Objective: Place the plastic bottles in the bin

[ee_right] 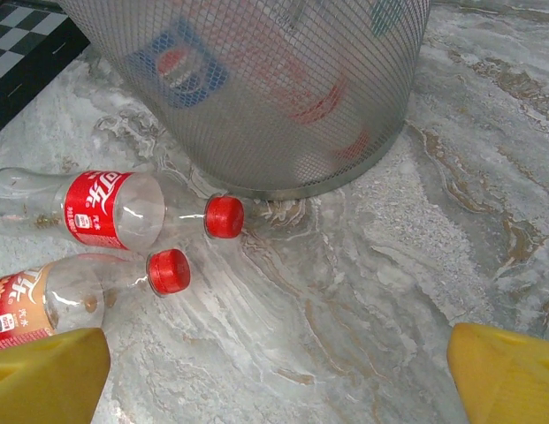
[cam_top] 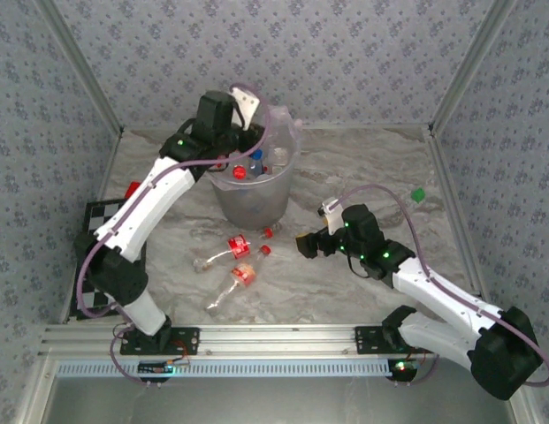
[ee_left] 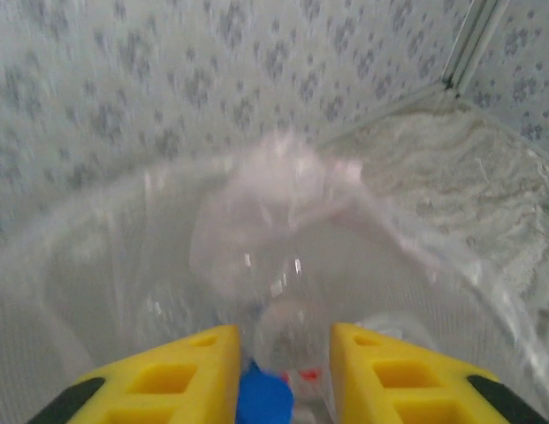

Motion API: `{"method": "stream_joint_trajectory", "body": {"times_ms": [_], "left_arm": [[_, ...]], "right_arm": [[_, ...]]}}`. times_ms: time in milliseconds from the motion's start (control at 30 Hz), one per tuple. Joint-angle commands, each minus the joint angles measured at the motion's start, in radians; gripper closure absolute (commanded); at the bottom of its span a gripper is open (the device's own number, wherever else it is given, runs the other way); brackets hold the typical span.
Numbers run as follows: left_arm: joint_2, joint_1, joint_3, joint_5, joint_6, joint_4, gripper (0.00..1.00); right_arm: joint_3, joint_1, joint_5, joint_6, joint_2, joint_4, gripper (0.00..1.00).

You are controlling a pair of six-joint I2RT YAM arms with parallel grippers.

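Starting at the left of the top view, a checkered board (cam_top: 93,221) lies on the surface (cam_top: 362,168) with a small red object (cam_top: 133,187) just beyond it.

The left arm (cam_top: 146,208) reaches over the bin (cam_top: 256,205). The left end effector (ee_left: 285,329) hangs above the bin's mouth, its yellow fingers (ee_left: 190,375) a narrow gap apart. A blue cap (ee_left: 263,399) shows low between them. The wrist picture is blurred, so I cannot tell whether the cap is gripped or merely lies below.

The bin stands upright at the far centre, with several bottles (cam_top: 255,164) piled inside.

Two more lie flat on the surface just in front of its base:
- The far bottle (cam_top: 237,245) runs diagonally from near-left to far-right. Its red cap points at the bin's foot and is almost touching it.
- The near bottle (cam_top: 242,275) is roughly parallel, with its cap the same way.

Nothing stands between them and the right end effector (cam_top: 305,245). It sits low to their right with its jaws spread wide, holding nothing.

A small green object (cam_top: 418,194) rests well apart at the far right.
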State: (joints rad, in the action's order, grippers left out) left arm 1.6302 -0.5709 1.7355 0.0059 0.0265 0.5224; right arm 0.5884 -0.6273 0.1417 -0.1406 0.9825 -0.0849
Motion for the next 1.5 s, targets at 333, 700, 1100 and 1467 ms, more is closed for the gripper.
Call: {"method": "stream_joint_trajectory", "body": {"times_ms": [333, 700, 1100, 1467], "left_arm": [[-0.135, 0.006, -0.305, -0.056, 0.108, -0.032, 0.90], [-0.136, 0.005, -0.085, -0.023, 0.024, 0.023, 0.60], [-0.433, -0.180, -0.233, -0.193, 0.063, 0.245, 0.30], [-0.639, -0.345, -0.575, -0.180, 0.229, 0.326, 0.16]], "right_arm": [[0.051, -0.025, -0.023, -0.005, 0.016, -0.016, 0.00], [0.039, -0.009, -0.100, -0.145, -0.133, -0.077, 0.00], [0.020, 0.083, -0.168, -0.263, -0.137, -0.023, 0.02], [0.036, 0.218, -0.226, -0.326, -0.210, -0.148, 0.00]]}}
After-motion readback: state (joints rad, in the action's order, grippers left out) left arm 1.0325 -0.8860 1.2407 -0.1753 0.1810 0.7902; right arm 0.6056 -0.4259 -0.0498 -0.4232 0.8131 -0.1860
